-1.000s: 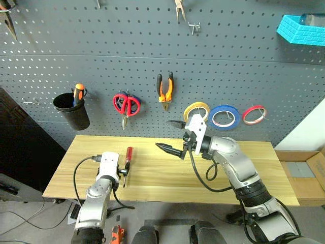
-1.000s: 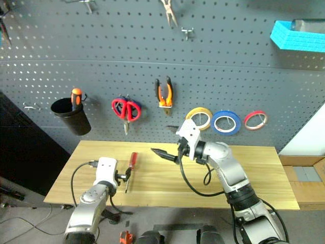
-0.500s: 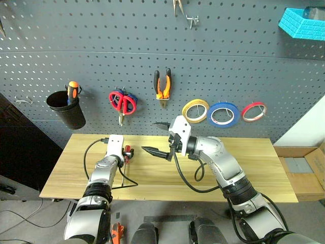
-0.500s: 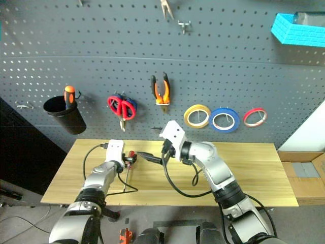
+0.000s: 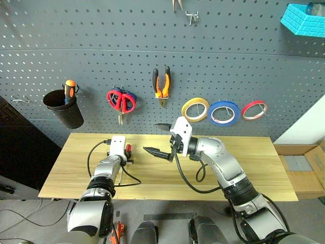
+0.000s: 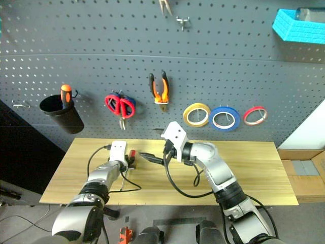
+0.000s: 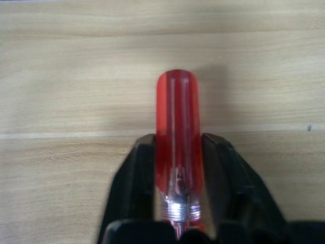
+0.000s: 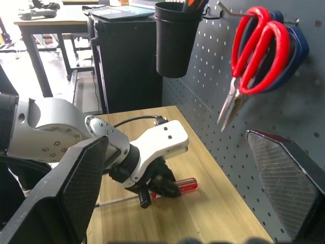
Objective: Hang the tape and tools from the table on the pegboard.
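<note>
The left end effector [image 7: 179,168] is clenched on the screwdriver [image 7: 176,137], its two fingers [image 7: 137,183] pressing either side of the red handle just ahead of the metal collar, with the rounded handle end jutting out beyond them. The screwdriver lies flat on the worktop [image 5: 254,168]. It looks light, stiff and slim; the smooth plastic handle could slip or twist, so holding the thick part of the handle seems sound. Further off, the right end effector [image 5: 161,138] hangs released and empty above the worktop, jaws wide apart. Beyond it on the pegboard [image 5: 244,66] hang the red scissors [image 5: 118,99], pliers [image 5: 162,86] and blue tape [image 5: 224,112].
</note>
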